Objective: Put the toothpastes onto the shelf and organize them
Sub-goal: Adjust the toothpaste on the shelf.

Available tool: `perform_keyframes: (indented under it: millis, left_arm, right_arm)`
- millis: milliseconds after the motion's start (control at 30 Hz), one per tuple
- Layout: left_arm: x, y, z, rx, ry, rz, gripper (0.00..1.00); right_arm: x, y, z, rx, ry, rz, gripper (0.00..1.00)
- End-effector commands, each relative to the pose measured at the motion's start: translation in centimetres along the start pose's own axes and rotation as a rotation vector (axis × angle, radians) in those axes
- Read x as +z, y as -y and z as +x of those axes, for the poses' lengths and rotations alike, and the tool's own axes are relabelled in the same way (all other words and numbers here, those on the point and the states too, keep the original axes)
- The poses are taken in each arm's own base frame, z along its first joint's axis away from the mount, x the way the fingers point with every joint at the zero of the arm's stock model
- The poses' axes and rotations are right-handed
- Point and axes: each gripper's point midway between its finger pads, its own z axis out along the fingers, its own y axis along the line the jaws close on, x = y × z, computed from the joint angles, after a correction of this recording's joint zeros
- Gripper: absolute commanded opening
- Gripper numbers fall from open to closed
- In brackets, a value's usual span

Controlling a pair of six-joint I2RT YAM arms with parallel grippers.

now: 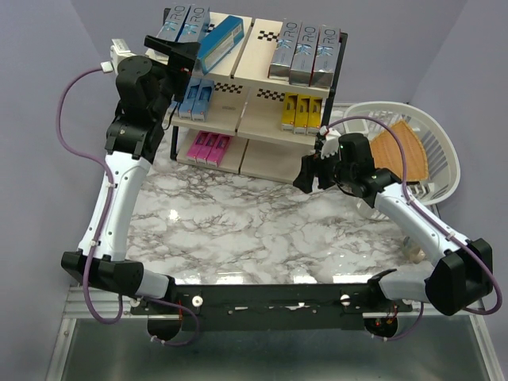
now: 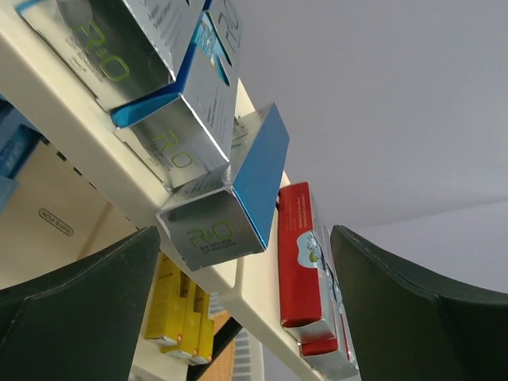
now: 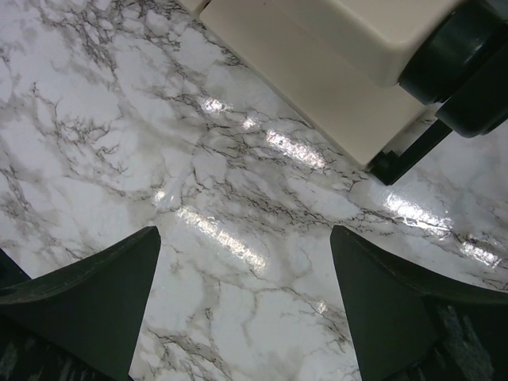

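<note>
Standing beside the shelf, a white basket holds a wooden board. Only the left wrist view shows a red box on the top tier. A blue-sided toothpaste lies askew there, just ahead of the wide jaws of the left gripper; the right gripper gapes empty over the marble table

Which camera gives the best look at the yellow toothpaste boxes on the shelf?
The top external view: three yellow toothpastes sit side by side on the shelf's middle tier, fully visible. The left wrist view catches only part of them, low in the frame. The right wrist view misses them, showing tabletop and the shelf's base.
</note>
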Motion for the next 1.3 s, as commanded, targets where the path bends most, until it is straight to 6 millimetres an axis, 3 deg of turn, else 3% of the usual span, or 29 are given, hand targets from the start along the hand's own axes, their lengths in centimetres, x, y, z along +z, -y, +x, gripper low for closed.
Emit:
perform_keyframes:
  millis: [0, 433, 1133, 1267]
  left_arm:
    - [0.4, 1.3, 1.2, -0.108, -0.077, 0.055, 0.99]
    - [1.9, -0.8, 1.6, -0.117, -0.07, -0.006, 0.95]
    - [3.2, -2.8, 1.8, -0.138, -0.057, -0.035, 0.76]
    - [3.1, -3.0, 2.1, -0.148, -0.066, -0.034, 0.68]
  right_arm:
    - [-0.3, 0.0, -0.5, -0.009, 0.035, 0.002, 0.96]
    - [-0.2, 0.2, -0.5, -0.014, 0.033, 0.013, 0.96]
    - [-0.2, 0.3, -0.5, -0.017, 0.035, 0.017, 0.97]
    - [-0.2, 0.3, -0.6, -0.016, 0.037, 0.015, 0.97]
